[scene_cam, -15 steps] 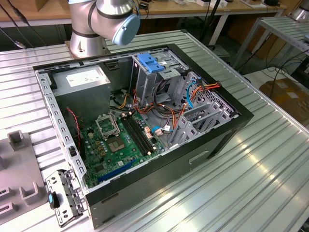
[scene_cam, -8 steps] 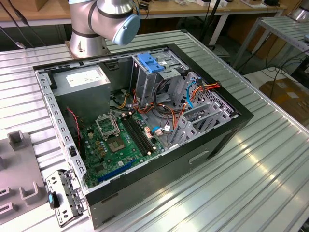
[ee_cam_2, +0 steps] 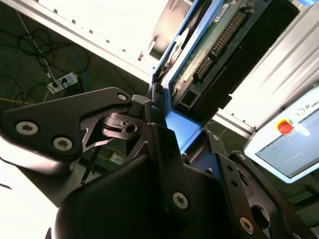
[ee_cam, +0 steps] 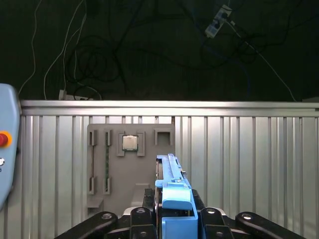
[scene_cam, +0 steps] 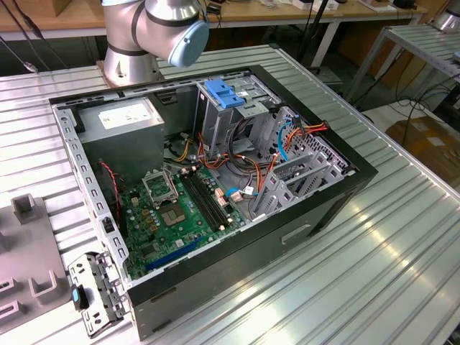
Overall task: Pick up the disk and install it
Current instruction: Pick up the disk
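Note:
In both wrist views my gripper (ee_cam_2: 174,124) (ee_cam: 174,211) is shut on the disk (ee_cam_2: 212,45) (ee_cam: 172,181). The disk is a dark flat drive in a bright blue carrier, and the black fingers (ee_cam_2: 162,139) clamp it at one blue end. In the second wrist view its green circuit side and connector row face the camera. In the first wrist view the disk stands edge-on, held above the ribbed metal table (ee_cam: 239,159). The exterior view has the open computer case (scene_cam: 345,187) lying on its side on that table.
Inside the case are a light-blue slotted bracket (scene_cam: 223,93) on the drive cage, a grey power supply (scene_cam: 126,115), a green motherboard (scene_cam: 172,208) and loose cables. A grey fixture plate (ee_cam: 130,169) holding a processor chip (ee_cam: 130,143) lies below the disk. A teach pendant (ee_cam_2: 289,144) lies nearby.

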Motion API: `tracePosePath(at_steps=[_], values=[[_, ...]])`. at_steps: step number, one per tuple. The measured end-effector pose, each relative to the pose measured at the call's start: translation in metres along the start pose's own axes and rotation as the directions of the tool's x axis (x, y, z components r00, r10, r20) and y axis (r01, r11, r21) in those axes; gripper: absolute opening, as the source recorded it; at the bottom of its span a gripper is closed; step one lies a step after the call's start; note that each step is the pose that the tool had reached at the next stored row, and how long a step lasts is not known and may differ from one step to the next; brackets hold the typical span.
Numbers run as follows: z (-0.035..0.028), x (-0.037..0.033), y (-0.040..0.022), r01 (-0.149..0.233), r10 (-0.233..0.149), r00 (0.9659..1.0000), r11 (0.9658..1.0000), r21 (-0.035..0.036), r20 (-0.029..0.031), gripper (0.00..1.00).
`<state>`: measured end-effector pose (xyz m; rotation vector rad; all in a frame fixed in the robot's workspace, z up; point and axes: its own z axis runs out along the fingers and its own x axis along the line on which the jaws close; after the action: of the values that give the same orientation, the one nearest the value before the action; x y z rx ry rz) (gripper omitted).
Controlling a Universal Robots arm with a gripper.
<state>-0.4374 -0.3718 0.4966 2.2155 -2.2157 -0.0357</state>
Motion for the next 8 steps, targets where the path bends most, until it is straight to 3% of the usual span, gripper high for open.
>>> tracePosePath(at_steps=[8], values=[[-0.0003,0.0,-0.0127,0.0,0.0,1.0,1.0,-0.0006,0.0,0.37]])
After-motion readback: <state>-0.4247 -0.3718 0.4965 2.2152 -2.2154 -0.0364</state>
